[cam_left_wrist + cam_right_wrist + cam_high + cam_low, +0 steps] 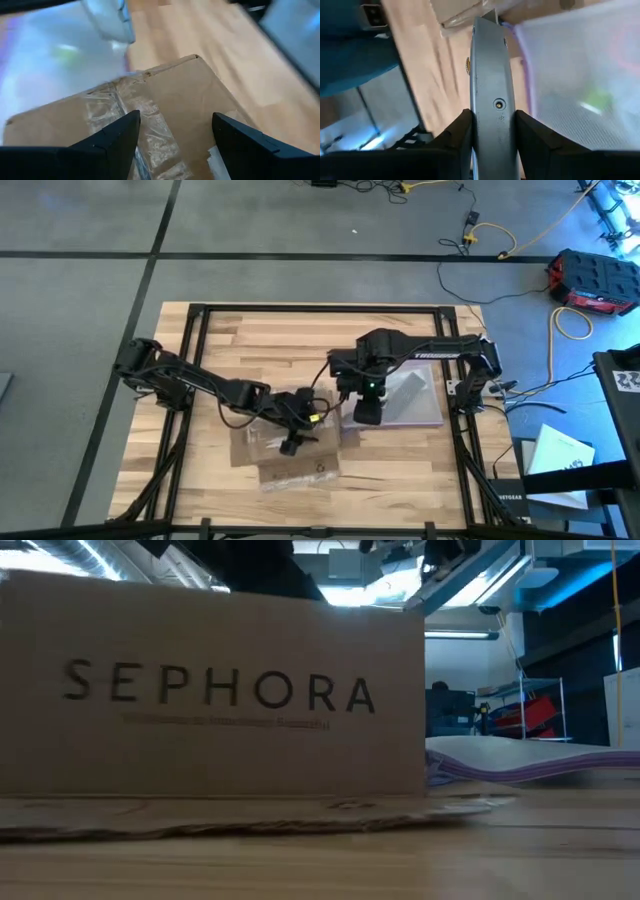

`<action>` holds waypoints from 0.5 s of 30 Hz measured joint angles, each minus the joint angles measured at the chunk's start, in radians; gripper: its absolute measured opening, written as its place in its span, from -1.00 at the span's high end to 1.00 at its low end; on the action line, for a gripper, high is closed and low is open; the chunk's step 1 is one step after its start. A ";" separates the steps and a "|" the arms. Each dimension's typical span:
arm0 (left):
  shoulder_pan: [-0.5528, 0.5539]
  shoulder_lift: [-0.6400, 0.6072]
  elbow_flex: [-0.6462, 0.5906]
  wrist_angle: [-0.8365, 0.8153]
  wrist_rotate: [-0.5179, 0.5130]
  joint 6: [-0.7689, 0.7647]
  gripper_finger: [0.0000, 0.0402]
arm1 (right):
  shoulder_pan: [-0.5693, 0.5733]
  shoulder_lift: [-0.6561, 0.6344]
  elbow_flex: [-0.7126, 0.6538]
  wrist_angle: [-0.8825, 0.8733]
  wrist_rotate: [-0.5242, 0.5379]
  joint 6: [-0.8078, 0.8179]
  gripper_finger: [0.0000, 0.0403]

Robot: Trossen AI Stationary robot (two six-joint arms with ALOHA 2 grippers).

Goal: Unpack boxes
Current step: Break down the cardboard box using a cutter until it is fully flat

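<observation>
A brown cardboard box (285,452) stands near the table's near middle. Its top is taped (150,125), its near side reads SEPHORA (220,690), and a flap (250,815) lies flat on the wood. My left gripper (175,127) is over the box top, open, one finger to each side of the tape. My right gripper (368,416) hovers just right of the box, shut on a grey knife-like tool (487,75). The tool's front end (482,22) is near the box's corner. My left gripper slants down over the box's taped top; I cannot tell whether its fingertips (122,132) touch the cardboard. My right gripper pinches the tool's handle (489,117) by its two narrow edges, between its two fingers. The tool runs on along the fingers and sticks out past them, pointing steeply down. Its screwed flat side faces the wrist camera.
A clear plastic bag (410,402) with a purple edge (526,75) lies flat on the table right of the box, under my right arm. Black frame rails (192,370) run round the tabletop. Bare wood lies toward the far edge (270,330).
</observation>
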 joint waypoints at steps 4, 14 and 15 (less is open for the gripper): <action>0.010 -0.037 -0.001 -0.052 -0.073 0.014 -0.17 | 0.000 -0.080 -0.110 0.001 0.073 0.056 0.49; 0.047 -0.134 -0.002 -0.031 -0.086 0.042 -0.17 | 0.078 -0.292 -0.484 0.304 0.048 0.299 0.49; 0.046 -0.143 -0.002 -0.021 -0.084 0.042 -0.17 | 0.098 -0.301 -0.514 0.350 0.045 0.328 0.49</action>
